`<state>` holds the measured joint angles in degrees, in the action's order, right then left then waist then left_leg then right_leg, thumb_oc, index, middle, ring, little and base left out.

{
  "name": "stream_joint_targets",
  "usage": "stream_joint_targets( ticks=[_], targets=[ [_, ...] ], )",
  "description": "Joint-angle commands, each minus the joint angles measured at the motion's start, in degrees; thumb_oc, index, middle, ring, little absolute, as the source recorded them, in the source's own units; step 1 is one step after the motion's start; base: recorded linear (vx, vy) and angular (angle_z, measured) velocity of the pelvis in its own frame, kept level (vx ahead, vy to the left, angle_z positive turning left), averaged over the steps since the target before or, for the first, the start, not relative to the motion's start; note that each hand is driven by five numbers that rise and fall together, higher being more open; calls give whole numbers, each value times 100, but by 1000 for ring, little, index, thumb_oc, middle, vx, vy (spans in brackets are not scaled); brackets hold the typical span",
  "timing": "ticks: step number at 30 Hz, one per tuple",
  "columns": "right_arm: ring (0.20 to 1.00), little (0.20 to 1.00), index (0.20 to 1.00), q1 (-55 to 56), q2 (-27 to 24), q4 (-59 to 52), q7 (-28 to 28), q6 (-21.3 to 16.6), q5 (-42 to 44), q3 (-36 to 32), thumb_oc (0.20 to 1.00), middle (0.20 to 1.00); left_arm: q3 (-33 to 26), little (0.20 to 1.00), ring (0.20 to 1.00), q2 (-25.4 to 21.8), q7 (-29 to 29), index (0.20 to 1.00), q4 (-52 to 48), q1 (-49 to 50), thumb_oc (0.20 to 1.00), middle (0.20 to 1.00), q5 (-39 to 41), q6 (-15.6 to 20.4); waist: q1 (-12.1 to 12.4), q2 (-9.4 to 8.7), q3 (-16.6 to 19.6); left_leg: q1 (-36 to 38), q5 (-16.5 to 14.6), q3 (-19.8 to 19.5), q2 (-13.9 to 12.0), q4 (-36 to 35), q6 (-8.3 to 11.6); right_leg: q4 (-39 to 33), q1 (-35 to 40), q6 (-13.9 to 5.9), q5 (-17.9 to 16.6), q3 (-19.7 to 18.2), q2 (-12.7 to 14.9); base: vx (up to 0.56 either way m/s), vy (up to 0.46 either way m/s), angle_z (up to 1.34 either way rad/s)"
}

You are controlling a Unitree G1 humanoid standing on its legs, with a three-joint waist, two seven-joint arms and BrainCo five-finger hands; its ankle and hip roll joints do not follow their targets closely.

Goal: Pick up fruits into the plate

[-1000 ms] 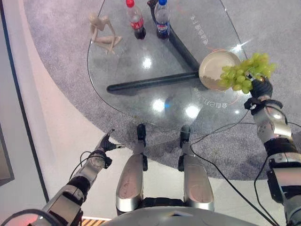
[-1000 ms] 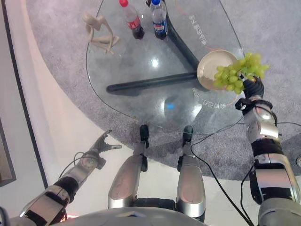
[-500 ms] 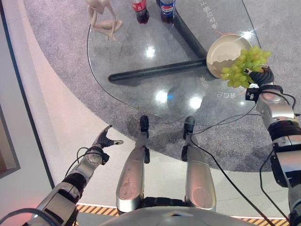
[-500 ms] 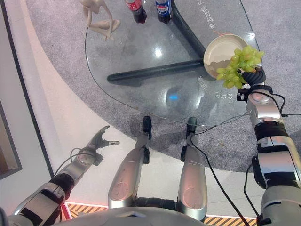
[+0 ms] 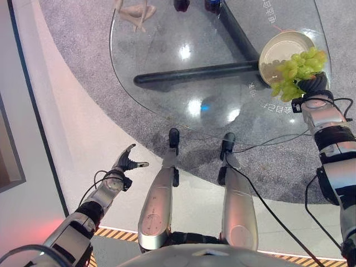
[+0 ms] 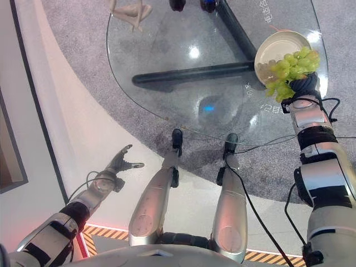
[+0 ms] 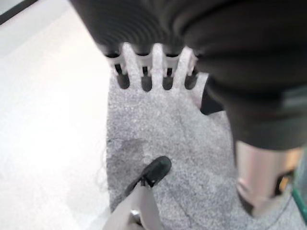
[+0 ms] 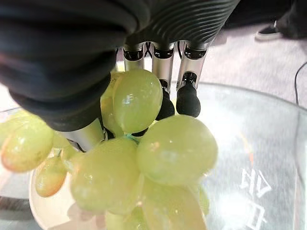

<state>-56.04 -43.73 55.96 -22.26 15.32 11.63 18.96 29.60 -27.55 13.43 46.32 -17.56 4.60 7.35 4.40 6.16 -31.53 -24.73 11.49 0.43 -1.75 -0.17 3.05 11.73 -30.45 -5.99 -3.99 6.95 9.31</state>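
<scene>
I see the round glass desk (image 5: 167, 55) standing on grey carpet (image 5: 83, 61), with its dark base bars visible through the top. At the far edge of the desk I can make out the lower part of a beige figurine (image 5: 135, 10) and the bottoms of two bottles (image 6: 189, 4). The cream plate (image 5: 281, 49) sits near the desk's right rim. My right hand (image 5: 312, 83) hovers at the plate's near edge with its fingers curled round the green grapes (image 5: 295, 69), and the bunch hangs partly over the plate and partly over the glass beside it. In the right wrist view the grapes (image 8: 144, 163) fill the grasp above the plate. My left hand (image 5: 127, 162) hangs low over the pale floor, well away from the desk, fingers spread and holding nothing.
</scene>
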Motion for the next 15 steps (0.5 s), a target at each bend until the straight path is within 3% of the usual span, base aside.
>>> stream_joint_targets(
  ticks=[1, 15],
  targets=[
    [200, 200, 200, -445, -461, 47, -567, 35, -272, 386, 200, 200, 254, 1000, 1000, -36, 106, 1000, 78, 18, 1000, 1000, 149, 29, 32, 123, 174, -221, -1089, -23, 396, 912, -187, 422, -115, 241, 521, 382, -391, 6, 39, 4],
    [200, 200, 200, -565, -451, -408, -1376, 15, -533, 510, 200, 200, 326, 1000, 1000, 92, 181, 1000, 54, 93, 1000, 1000, 181, 37, 38, 141, 174, -274, -1110, -27, 424, 958, -201, 507, -205, 249, 552, 378, -386, 4, 5, 1]
  ],
)
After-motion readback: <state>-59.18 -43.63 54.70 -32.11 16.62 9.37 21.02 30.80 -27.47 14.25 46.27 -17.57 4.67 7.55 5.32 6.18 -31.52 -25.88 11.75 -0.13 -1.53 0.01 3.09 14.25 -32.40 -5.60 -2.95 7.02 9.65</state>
